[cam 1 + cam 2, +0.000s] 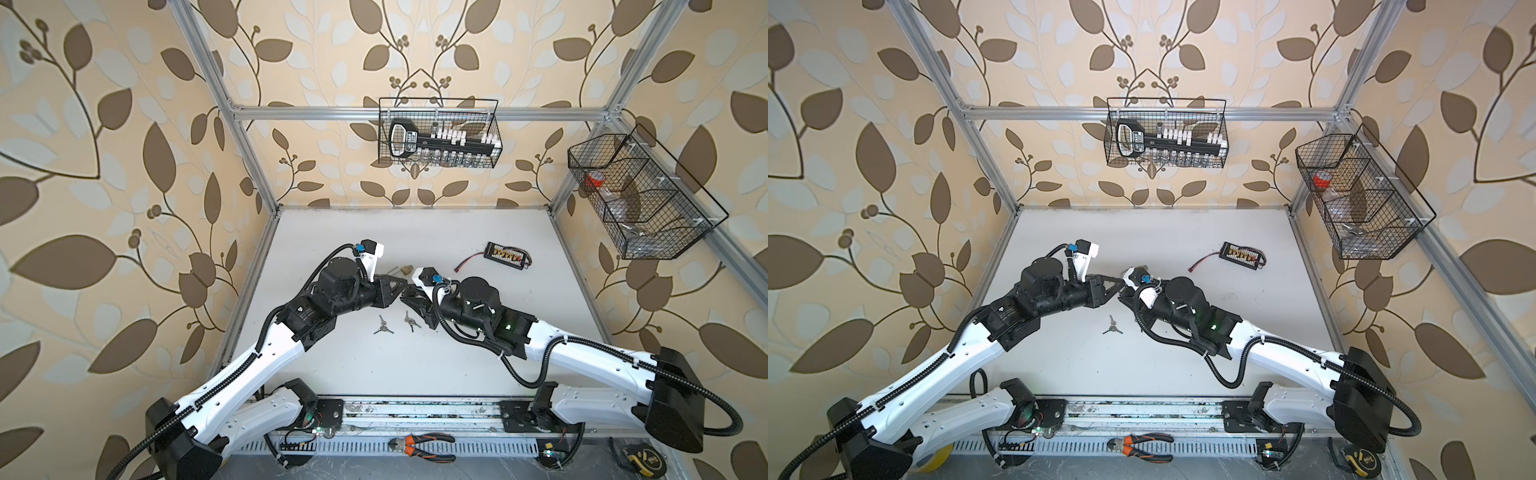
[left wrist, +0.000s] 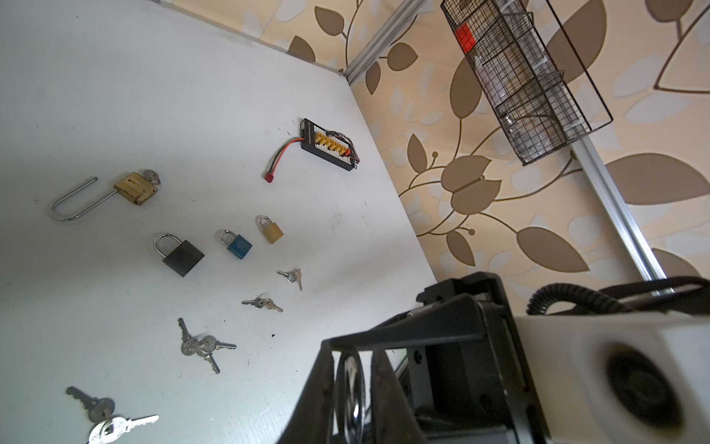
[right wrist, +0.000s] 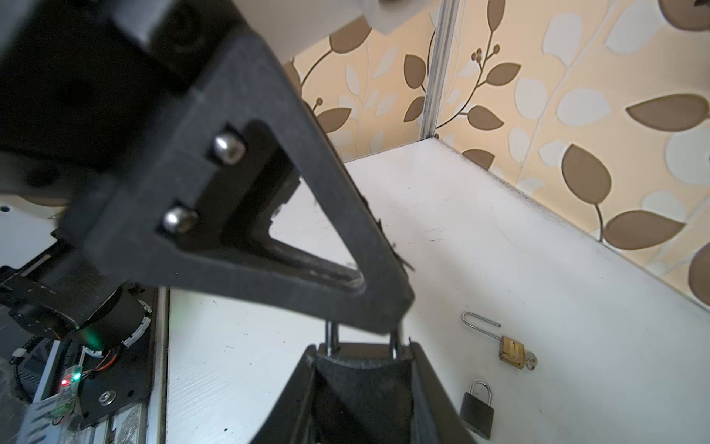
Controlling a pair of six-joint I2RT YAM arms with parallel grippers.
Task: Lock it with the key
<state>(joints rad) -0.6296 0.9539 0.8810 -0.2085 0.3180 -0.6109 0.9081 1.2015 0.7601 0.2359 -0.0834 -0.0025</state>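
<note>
While both grippers crowd one lifted padlock, a slip is the nearest danger.
The black right gripper (image 3: 365,355) is clamped on the dark-bodied padlock (image 3: 365,388) above the middle of the white table surface (image 2: 115,96). The black left gripper (image 2: 351,369) stands narrow about its silver shackle (image 3: 331,338) — whether it pinches cannot be told. Likely risks: a weak hold drops the lock among the spare padlocks (image 2: 182,253), or the fingers collide. The silver key bunches (image 2: 201,346) lying toward the front edge look alike — a wrong key would jam.
</note>
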